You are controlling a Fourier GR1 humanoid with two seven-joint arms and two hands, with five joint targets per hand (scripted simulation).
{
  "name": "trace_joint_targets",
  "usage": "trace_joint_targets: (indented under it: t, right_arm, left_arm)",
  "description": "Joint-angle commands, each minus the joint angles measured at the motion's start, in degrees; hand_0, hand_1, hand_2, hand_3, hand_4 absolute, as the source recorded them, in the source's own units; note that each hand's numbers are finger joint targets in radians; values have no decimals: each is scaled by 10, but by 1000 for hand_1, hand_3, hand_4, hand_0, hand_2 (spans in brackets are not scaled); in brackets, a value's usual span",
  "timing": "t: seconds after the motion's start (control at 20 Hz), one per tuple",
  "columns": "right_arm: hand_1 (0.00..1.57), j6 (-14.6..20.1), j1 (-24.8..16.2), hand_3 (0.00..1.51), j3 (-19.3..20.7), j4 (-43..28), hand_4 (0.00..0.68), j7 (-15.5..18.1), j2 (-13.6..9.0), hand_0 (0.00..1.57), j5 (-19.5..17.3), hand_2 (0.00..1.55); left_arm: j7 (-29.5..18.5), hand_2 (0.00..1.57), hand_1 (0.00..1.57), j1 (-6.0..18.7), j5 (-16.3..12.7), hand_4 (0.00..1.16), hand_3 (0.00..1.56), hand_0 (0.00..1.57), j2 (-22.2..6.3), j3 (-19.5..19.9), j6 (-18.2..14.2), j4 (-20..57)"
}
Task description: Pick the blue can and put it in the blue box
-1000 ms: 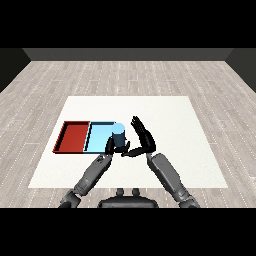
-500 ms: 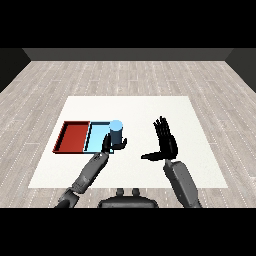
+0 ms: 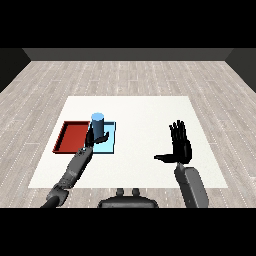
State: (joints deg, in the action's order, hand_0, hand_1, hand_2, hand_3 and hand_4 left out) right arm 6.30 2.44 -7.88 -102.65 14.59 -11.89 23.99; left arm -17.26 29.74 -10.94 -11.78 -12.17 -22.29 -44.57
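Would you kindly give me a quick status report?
Left hand curled round blue cylindrical can, over light blue tray. Right hand open, holding nothing. Nothing in the way.

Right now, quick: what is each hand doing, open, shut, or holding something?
Left hand: shut on the blue can, over the light blue tray.
Right hand: open, fingers straight, holding nothing.

White table (image 3: 145, 112), red tray (image 3: 72, 137) at its left — grey plank floor (image 3: 130, 75)
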Motion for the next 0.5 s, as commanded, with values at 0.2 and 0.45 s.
trace_joint_targets:
  t: [0.2,0.45]
  right_arm:
    - [0,20,-7,0,7,-20,0,-29,5,0,-16,0]
    - [0,-15,23,0,45,65,0,-4,2,0,11,0]
  left_arm:
    - [61,1571,1571,78,7,1058,1508,1571,-60,56,35,161]
    - [92,1548,1571,152,47,991,1401,1571,-40,49,-2,304]
